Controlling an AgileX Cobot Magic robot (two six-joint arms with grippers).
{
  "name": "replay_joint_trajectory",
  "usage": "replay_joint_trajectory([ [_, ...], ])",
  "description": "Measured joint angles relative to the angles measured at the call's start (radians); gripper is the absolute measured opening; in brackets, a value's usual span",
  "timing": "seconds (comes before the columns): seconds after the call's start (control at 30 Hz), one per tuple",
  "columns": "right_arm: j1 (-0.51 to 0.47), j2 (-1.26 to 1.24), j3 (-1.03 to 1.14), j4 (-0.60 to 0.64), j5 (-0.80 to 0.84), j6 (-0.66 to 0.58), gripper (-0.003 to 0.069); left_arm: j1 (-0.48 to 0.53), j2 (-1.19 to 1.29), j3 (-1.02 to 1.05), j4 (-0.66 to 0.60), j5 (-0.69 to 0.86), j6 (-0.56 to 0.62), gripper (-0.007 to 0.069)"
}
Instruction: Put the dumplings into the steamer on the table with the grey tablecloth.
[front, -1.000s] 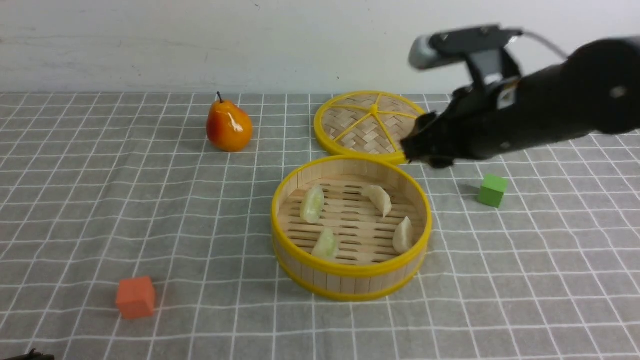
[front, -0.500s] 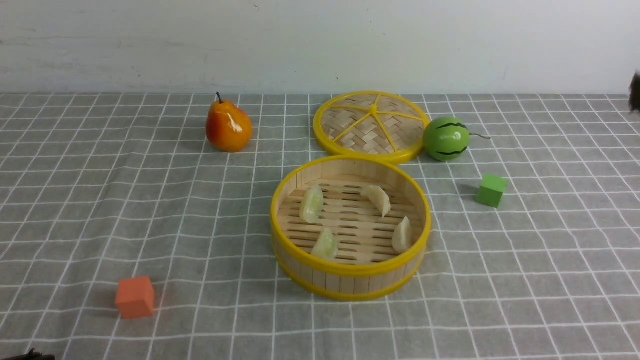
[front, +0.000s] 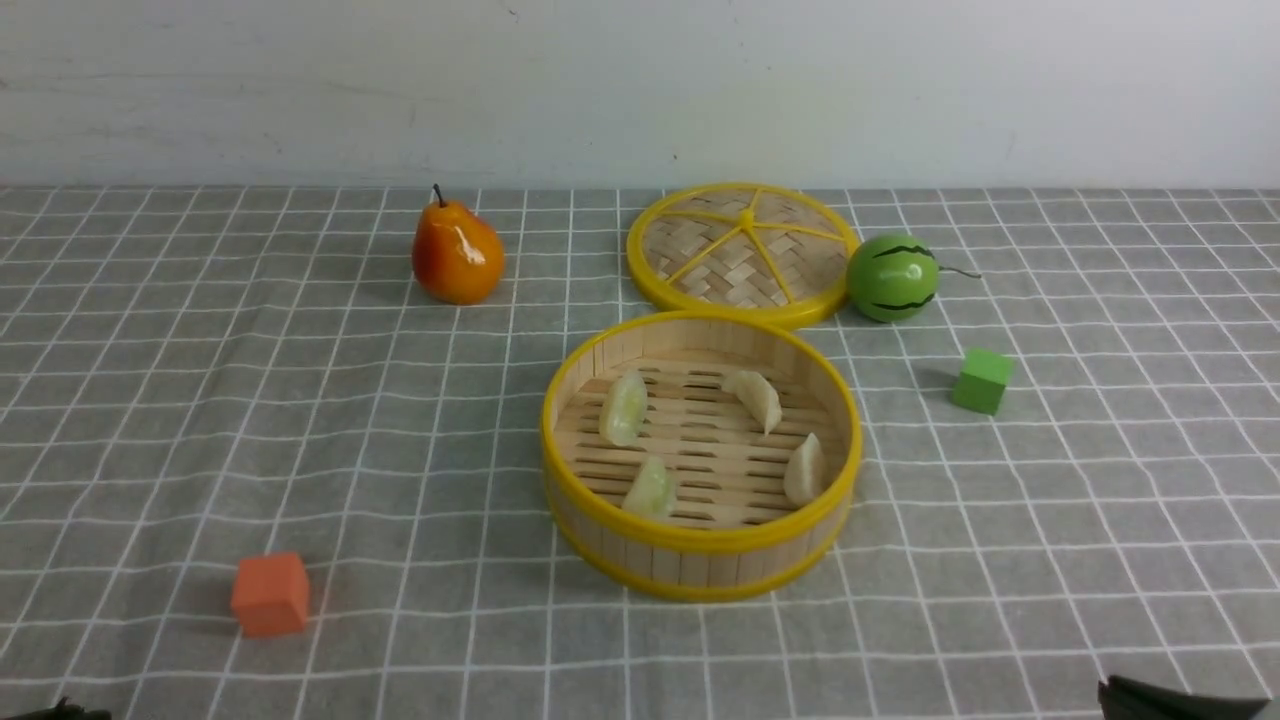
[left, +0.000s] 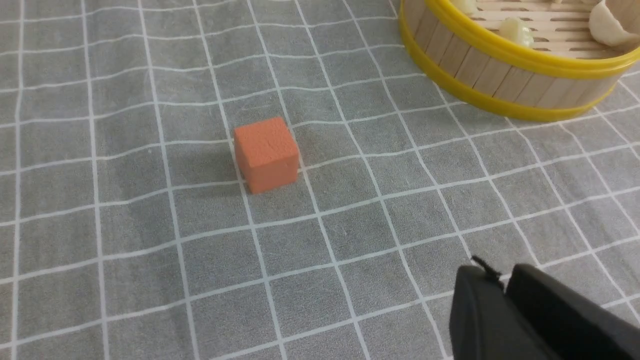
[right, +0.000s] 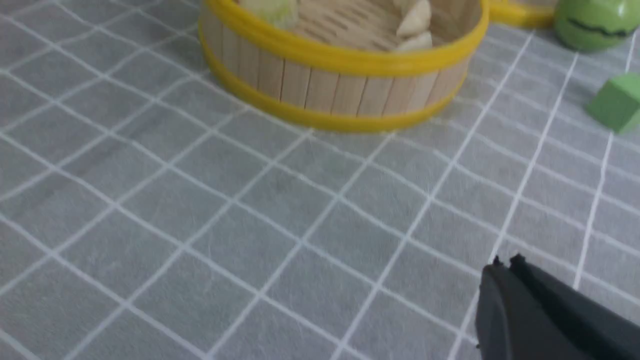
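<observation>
1. Left fingers (left: 477, 315) pressed together, empty; right fingers (right: 505, 320) likewise together, empty.
2. Both low over table (front: 200, 400) at its near edge, apart from steamer (front: 700, 560).
3. All four dumplings (front: 624, 408) inside steamer, on slatted floor; none seen on cloth.
4. Step in hand, probably: the finish, placing done.
5. Next move, likely: no more grasping; only keep arms clear of steamer and leave lid (front: 745, 250) beyond it alone.
</observation>
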Motion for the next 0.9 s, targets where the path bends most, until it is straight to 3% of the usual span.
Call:
replay_joint_trajectory([
  [0.23, -0.122, -0.258, 0.090, 0.114, -0.017, -0.047, -0.0015, 0.000, 0.002, 0.002, 0.000, -0.001, 0.000, 0.0082],
  [0.33, -0.173, -0.397, 0.091, 0.120, 0.043, -0.092, -0.0015, 0.000, 0.002, 0.002, 0.000, -0.001, 0.000, 0.0084],
  [0.47, -0.268, -0.659, 0.092, 0.127, 0.244, -0.098, -0.0015, 0.000, 0.002, 0.002, 0.000, 0.001, 0.000, 0.0084],
  [0.67, -0.345, -0.696, 0.091, 0.156, 0.472, -0.026, -0.0015, 0.000, 0.002, 0.002, 0.008, 0.003, 0.000, 0.0090],
  [0.9, -0.412, -0.697, 0.086, 0.169, 0.495, -0.015, -0.0015, 0.000, 0.002, 0.003, 0.008, 0.003, 0.000, 0.0097],
])
